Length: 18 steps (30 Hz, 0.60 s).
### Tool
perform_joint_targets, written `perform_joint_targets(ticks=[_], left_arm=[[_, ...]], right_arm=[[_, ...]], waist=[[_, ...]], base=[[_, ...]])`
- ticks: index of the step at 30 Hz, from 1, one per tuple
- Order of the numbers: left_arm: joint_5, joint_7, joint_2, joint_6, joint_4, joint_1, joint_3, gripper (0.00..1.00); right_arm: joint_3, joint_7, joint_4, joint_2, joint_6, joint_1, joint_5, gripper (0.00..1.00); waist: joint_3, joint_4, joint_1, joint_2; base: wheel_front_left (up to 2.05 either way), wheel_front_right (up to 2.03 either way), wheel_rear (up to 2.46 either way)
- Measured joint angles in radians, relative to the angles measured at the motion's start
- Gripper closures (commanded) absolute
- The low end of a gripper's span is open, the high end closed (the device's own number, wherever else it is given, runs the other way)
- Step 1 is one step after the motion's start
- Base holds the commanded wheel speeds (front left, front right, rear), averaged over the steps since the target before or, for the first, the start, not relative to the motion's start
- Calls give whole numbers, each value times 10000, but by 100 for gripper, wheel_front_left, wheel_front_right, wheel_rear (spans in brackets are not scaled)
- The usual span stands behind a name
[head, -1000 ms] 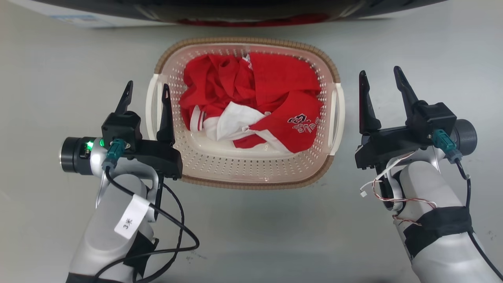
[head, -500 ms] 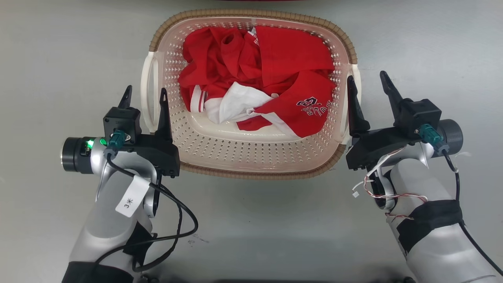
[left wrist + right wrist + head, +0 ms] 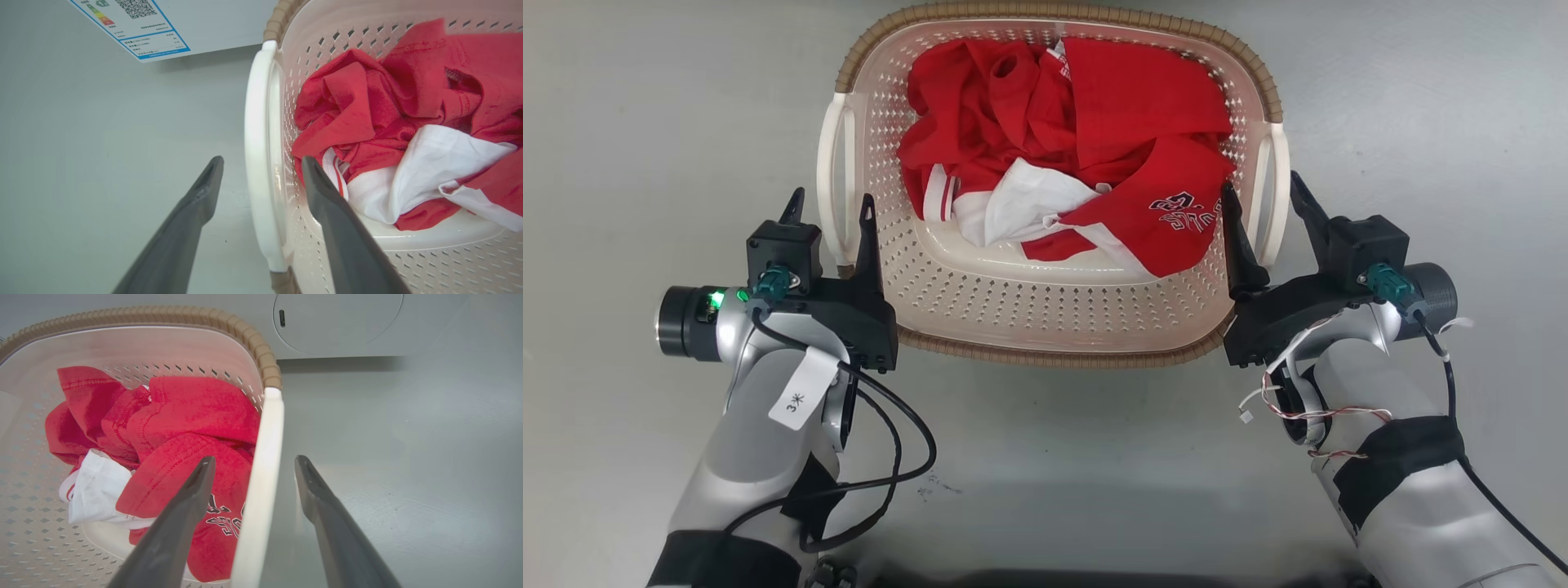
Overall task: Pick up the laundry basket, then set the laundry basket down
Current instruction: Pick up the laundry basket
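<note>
The laundry basket [image 3: 1045, 302] stands on the grey floor, cream and perforated, with a brown woven-look rim [image 3: 1045, 356]. Red and white clothes [image 3: 1078, 139] lie inside it. My left gripper [image 3: 832, 198] is open astride the white left handle [image 3: 827, 163], one finger inside the basket wall and one outside. My right gripper [image 3: 1260, 184] is open astride the right handle [image 3: 1278, 188] in the same way. In the left wrist view the gripper [image 3: 262, 161] has the handle [image 3: 255, 122] between its fingers. In the right wrist view the handle [image 3: 265, 437] runs between that gripper's [image 3: 255, 460] fingers.
A pale appliance front stands just beyond the basket, with a blue-edged label [image 3: 135, 24] and a round cover [image 3: 339, 322]. Grey floor [image 3: 645, 122] lies open on both sides. A black cable [image 3: 907, 457] loops from my left forearm.
The head camera has tipped, so the dark appliance edge left the top. My right gripper moved left from beside the basket to straddle its right handle. My left gripper stayed astride the left handle.
</note>
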Motion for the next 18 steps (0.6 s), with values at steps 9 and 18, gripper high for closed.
perform_joint_targets(ticks=[9,18], left_arm=[[2,-2,-17,-274,623,-617,-232,0],[-2,0,-29,-351,1273,-1143,-405,0]], right_arm=[[485,-2,495,-10,-178,-399,587,0],[905,0,1189,-12,-322,-1020,1120,0]], waist=[[197,79,1,0],[324,96,1,0]], base=[[0,0,0],[0,0,0]])
